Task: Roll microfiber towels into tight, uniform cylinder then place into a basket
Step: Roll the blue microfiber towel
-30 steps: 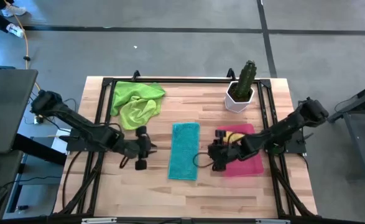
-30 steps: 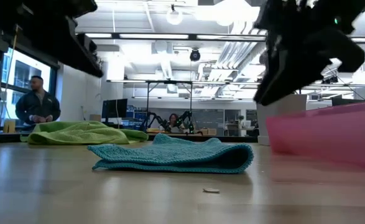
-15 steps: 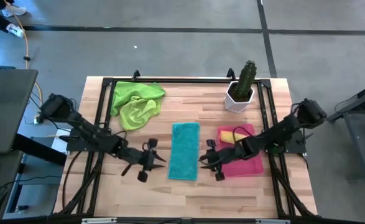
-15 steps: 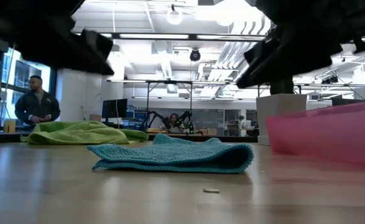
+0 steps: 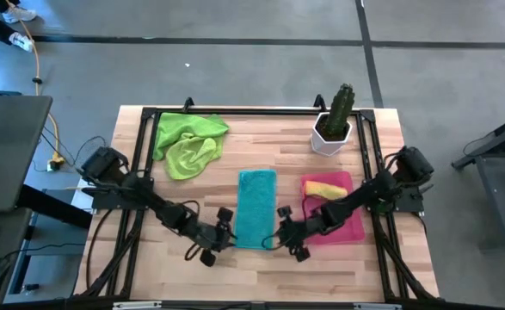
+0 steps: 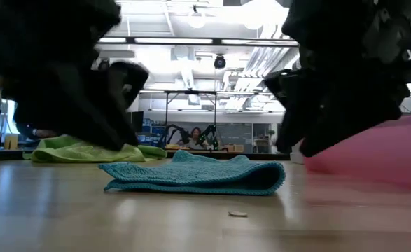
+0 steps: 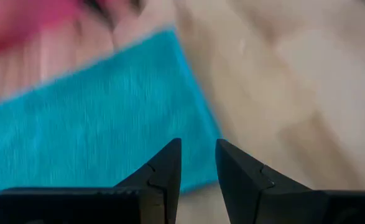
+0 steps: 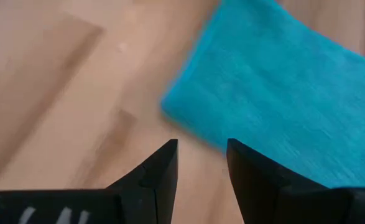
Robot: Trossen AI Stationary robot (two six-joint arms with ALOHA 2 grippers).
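Observation:
A teal microfiber towel [image 5: 256, 207] lies flat on the wooden table as a folded strip running from far to near. My left gripper [image 5: 224, 231] hovers open beside the strip's near left corner [image 7: 201, 124]. My right gripper [image 5: 283, 227] hovers open beside its near right corner [image 8: 176, 109]. Neither has anything between its fingers. A lime green towel lies crumpled at the far left. A yellow towel [image 5: 325, 187] lies rolled in the pink basket [image 5: 347, 226] at the right.
A white pot with a green cactus [image 5: 334, 120] stands at the far right, behind the basket. A black frame rail [image 5: 235, 110] runs along the table's far edge and both sides. Bare wood [image 5: 252, 271] lies between the teal towel and the near edge.
Both grippers have come down and toward the table's near edge, closing in on the teal towel's near end from its two sides, and both wrists have rolled. Their finger gaps look unchanged. The towel has stayed where it was.

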